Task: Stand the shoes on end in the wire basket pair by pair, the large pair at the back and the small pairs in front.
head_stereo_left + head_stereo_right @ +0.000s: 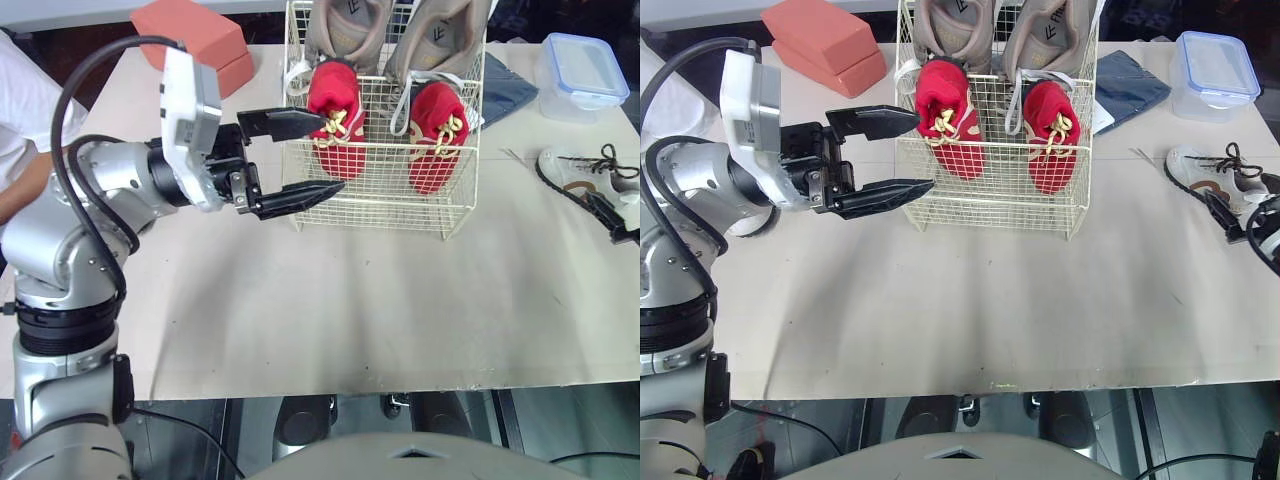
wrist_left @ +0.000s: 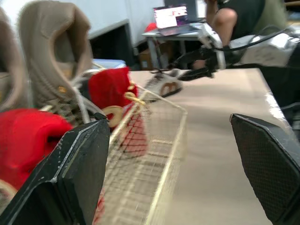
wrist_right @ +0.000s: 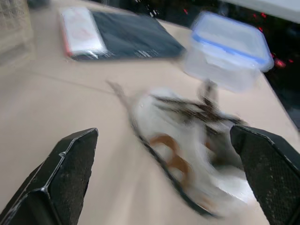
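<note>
my left gripper [image 1: 330,152] hangs at the front left corner of the wire basket [image 1: 380,205], jaws spread wide, holding nothing. my right gripper [image 3: 164,130] has its jaws spread too, and the little white shoe [image 1: 585,175] lies on the table [image 1: 350,300] right in front of them. i think that shoe is light and squishy on top, with floppy laces, so i'd pinch the firm heel. further back, the red pair [image 1: 335,100] stands in the basket's front, the big tan pair [image 1: 345,30] behind.
</note>
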Robot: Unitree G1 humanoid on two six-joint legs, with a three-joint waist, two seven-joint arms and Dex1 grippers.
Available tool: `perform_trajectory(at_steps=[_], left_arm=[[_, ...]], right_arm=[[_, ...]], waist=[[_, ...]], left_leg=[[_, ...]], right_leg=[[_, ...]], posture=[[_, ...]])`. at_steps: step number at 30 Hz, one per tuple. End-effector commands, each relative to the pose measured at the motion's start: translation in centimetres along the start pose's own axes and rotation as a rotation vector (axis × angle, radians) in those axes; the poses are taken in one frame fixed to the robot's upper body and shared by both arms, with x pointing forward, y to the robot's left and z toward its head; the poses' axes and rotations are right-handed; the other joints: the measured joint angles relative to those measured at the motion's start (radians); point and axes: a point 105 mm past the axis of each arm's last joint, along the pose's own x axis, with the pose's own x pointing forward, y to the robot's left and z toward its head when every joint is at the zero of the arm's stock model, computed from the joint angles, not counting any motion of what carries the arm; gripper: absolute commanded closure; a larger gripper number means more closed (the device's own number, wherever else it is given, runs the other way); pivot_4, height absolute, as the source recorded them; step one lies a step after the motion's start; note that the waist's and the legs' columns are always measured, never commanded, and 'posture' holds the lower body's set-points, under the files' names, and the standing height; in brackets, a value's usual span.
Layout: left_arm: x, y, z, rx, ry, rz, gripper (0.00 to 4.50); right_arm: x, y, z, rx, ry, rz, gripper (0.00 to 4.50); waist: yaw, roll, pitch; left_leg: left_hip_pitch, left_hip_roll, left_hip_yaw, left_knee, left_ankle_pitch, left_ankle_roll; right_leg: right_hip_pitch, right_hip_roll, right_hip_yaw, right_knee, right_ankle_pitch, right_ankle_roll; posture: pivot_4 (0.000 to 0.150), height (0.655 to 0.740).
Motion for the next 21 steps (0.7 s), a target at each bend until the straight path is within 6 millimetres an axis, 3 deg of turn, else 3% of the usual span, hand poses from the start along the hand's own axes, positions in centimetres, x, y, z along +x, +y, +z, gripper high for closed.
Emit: perform_trajectory(at_steps=[1,5,12,19,21], left_arm=[[0.5,-1.6,2.1,0.018,-0.038,-0.061,0.06],[0.7,-1.9,2.3,-0.003,-0.027,-0.063,0.06],[0.6,-2.4,1.9,-0.055,0.026,-0.068,0.06],[0.5,-2.9,1.7,-0.083,0.043,-0.072,0.06],[0.5,-2.9,1.8,-0.086,0.044,-0.067,0.00]], right_arm=[[-0.2,-2.8,0.3,0.011,-0.004,-0.055,0.00],[0.5,-4.6,-0.6,0.115,0.026,-0.087,0.00],[2.2,-3.0,-1.5,0.238,0.073,0.060,0.00],[3.5,-2.2,-1.8,0.224,0.111,0.079,0.00],[3.7,-2.1,-1.8,0.214,0.117,0.080,0.55]], waist=[[-0.002,0.000,0.000],[-0.002,-0.001,0.000],[-0.007,-0.001,0.001],[-0.009,-0.001,0.001],[-0.008,-0.001,0.001]], left_leg=[[0.000,0.000,0.000,0.000,0.000,0.000],[0.001,0.000,0.002,-0.001,0.001,-0.002],[0.001,0.000,0.002,-0.001,0.002,-0.004],[0.001,0.001,0.003,-0.001,0.003,-0.004],[0.001,0.001,0.003,-0.001,0.003,-0.005]], right_leg=[[0.000,0.000,0.000,0.000,0.000,0.000],[-0.001,0.002,0.002,0.000,0.000,0.000],[-0.001,0.003,0.004,0.000,0.000,0.000],[-0.002,0.002,0.004,0.001,0.000,0.000],[-0.002,0.002,0.004,0.001,0.000,0.000]], posture=[[0.150,0.6860],[0.150,0.6860],[0.150,0.6860],[0.150,0.6860],[0.150,0.6860]])
